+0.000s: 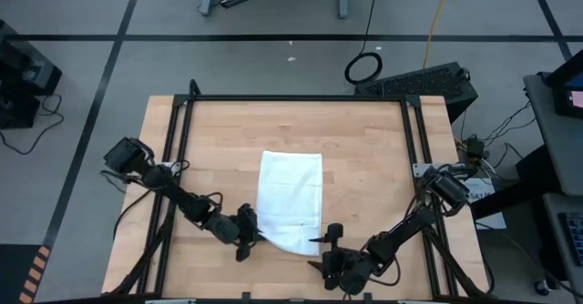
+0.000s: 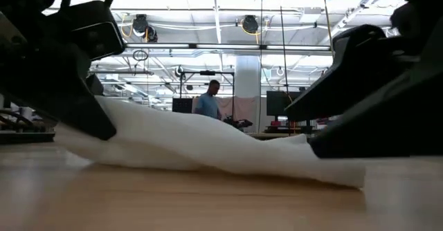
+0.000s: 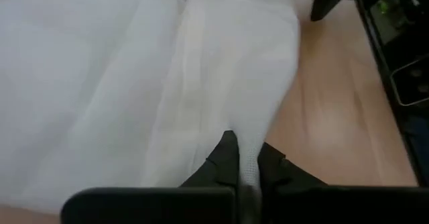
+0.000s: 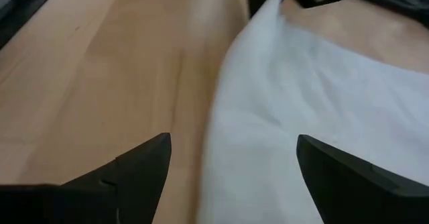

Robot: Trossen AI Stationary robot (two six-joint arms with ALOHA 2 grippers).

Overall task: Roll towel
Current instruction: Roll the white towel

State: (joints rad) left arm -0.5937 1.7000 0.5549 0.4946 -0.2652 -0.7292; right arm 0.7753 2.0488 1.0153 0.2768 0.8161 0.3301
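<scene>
Towel (image 1: 291, 197) corner sits pinched in the left gripper (image 1: 252, 238); the right gripper (image 1: 328, 247) gapes wide beside the towel's other near corner. Only the low view shows a person (image 2: 208, 101) beyond the towel.

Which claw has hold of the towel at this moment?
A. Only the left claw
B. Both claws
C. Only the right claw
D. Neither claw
A. The left claw is pinched shut on a corner of the towel, while the right claw stands wide open at the towel's near edge without gripping it.
</scene>
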